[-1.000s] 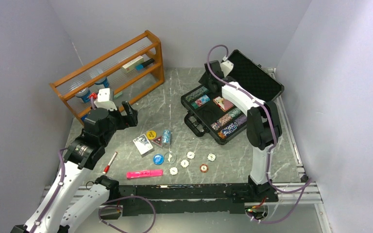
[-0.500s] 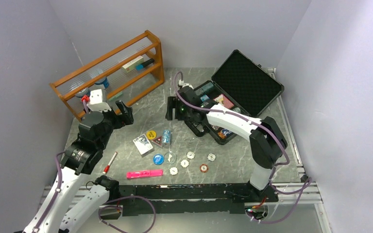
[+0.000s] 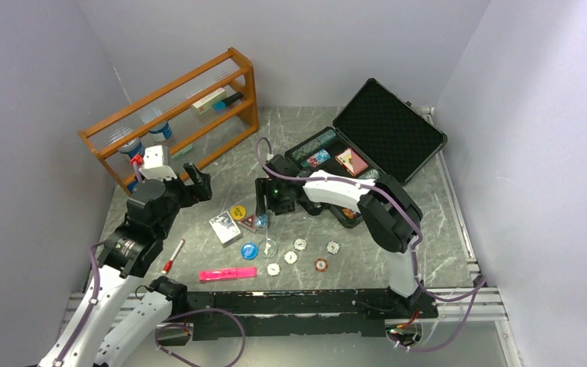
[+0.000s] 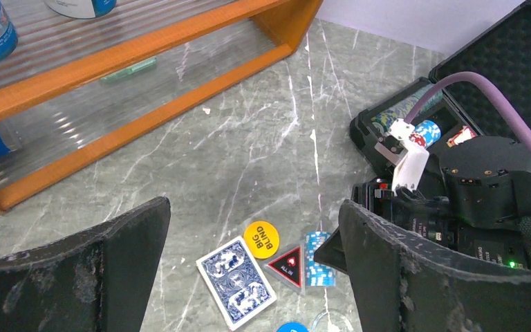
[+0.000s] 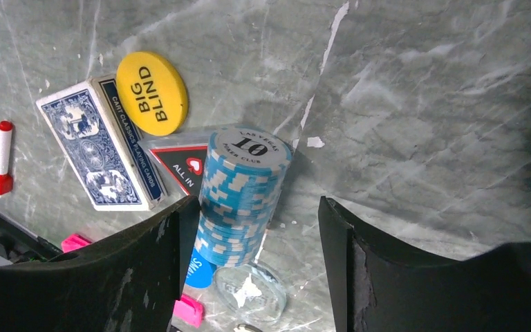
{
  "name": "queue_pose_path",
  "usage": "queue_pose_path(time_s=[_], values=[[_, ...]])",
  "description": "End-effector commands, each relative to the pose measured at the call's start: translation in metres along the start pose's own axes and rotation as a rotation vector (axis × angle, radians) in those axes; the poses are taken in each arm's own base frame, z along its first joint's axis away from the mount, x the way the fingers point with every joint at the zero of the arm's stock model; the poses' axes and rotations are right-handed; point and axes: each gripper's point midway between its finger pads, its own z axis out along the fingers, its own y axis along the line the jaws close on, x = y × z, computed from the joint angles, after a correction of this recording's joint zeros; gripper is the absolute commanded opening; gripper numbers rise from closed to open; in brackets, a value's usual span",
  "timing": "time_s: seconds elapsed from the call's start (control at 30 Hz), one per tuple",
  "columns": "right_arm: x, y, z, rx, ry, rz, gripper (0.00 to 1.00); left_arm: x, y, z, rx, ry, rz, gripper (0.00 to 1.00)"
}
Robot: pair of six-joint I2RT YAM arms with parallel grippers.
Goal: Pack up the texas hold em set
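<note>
The black case [image 3: 386,122] lies open at the back right with chip stacks and a card deck inside. On the table lie a blue chip stack [image 3: 262,215], a card deck [image 3: 224,227], a yellow button [image 3: 238,212], a triangular All In marker [image 3: 251,222], a blue button [image 3: 249,250], a clear disc [image 3: 268,248] and several small white discs [image 3: 290,258]. My right gripper [image 5: 252,238] is open; the blue chip stack [image 5: 242,197] stands between its jaws, against the left jaw. My left gripper [image 4: 249,277] is open and empty, high above the deck [image 4: 236,280].
A wooden rack [image 3: 172,115] with blue-labelled cans and pens stands at the back left. A pink marker [image 3: 228,274] and a red-tipped pen [image 3: 173,256] lie near the front edge. A single brown chip [image 3: 320,265] lies front centre.
My right arm has swung from the case across to the left and down to the blue chip stack. My left gripper has shifted slightly and stays open.
</note>
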Motion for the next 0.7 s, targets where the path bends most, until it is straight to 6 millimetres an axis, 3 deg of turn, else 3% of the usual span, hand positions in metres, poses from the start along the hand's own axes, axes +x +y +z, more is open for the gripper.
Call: queue_pose_path(time_s=[0.0,0.33,0.43,0.53,0.67], values=[[0.001,0.015,-0.004,-0.036,0.019,0.018,0.66,-0.009,-0.002,-0.003,0.013,-0.037,-0.022,0.97],[0.006,0.019,0.009,-0.069,0.052,0.044,0.53,-0.005,0.002,-0.002,-0.003,-0.026,-0.007,0.97],[0.002,0.022,0.006,-0.073,0.026,0.055,0.41,-0.005,0.002,-0.002,-0.007,-0.026,-0.005,0.97],[-0.015,0.021,-0.011,-0.069,-0.064,0.079,0.33,-0.008,0.002,-0.003,-0.006,-0.032,-0.003,0.97],[-0.054,0.021,-0.056,-0.12,-0.251,0.129,0.31,-0.007,0.003,-0.005,-0.005,-0.039,-0.001,0.97]])
